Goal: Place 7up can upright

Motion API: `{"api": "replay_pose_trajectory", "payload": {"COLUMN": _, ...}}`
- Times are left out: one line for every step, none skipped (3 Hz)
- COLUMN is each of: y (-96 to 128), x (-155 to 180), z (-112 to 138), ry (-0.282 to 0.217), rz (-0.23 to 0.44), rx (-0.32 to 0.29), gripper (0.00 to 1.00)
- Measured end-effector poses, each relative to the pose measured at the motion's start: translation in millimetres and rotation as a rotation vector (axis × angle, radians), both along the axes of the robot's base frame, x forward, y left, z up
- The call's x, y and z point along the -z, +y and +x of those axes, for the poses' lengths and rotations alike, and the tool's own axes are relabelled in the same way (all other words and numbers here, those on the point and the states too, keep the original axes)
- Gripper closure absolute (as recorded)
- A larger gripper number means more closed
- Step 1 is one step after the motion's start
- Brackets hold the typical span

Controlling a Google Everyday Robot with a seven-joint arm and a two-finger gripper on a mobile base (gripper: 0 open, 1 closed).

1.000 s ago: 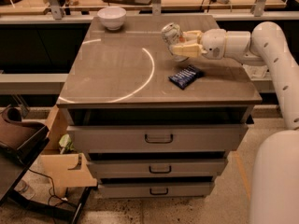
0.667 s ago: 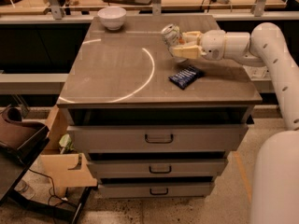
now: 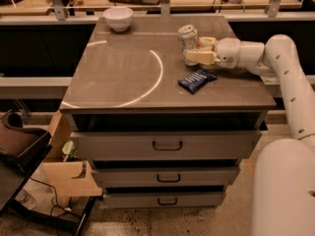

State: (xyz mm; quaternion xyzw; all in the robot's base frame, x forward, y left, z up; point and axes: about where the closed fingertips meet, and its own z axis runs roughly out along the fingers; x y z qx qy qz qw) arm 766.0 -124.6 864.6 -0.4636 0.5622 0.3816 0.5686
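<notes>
Compared with one second ago, the 7up can (image 3: 187, 35) sits a little nearer to the front edge and looks more upright, and the gripper (image 3: 193, 49) has shifted the same small way with it. Now the gripper is at the back right part of the tabletop (image 3: 123, 77), reaching in from the right at the end of the white arm (image 3: 275, 58). Its two cream fingers (image 3: 199, 58) close around the lower side of the can, one in front and one behind, so it holds the can. The can stands with its silver top facing up and only a slight lean. I cannot tell if its bottom touches the tabletop or is just above it. A dark blue packet (image 3: 196, 80) lies flat just in front of the gripper, apart from the can. A white bowl (image 3: 118, 17) stands at the back left corner, well apart from the can. A thin white curved line (image 3: 156, 77) crosses the middle of the tabletop. Below the tabletop there are three drawers (image 3: 167, 145) with dark handles, all closed.
</notes>
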Motion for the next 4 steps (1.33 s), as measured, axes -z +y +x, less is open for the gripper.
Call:
{"api": "replay_pose_trajectory", "payload": {"y": 0.1, "x": -6.2, "z": 0.0, "ry": 0.0, "rz": 0.0, "rx": 0.0, "gripper": 1.0}}
{"api": "replay_pose_trajectory", "payload": {"y": 0.1, "x": -7.2, "z": 0.0, "ry": 0.0, "rz": 0.0, "rx": 0.0, "gripper": 0.84}}
{"api": "replay_pose_trajectory", "payload": {"y": 0.2, "x": -7.3, "z": 0.0, "ry": 0.0, "rz": 0.0, "rx": 0.0, "gripper": 0.6}}
{"api": "replay_pose_trajectory", "payload": {"y": 1.0, "x": -7.2, "z": 0.1, "ry": 0.0, "rz": 0.0, "rx": -0.001, "gripper": 0.36}}
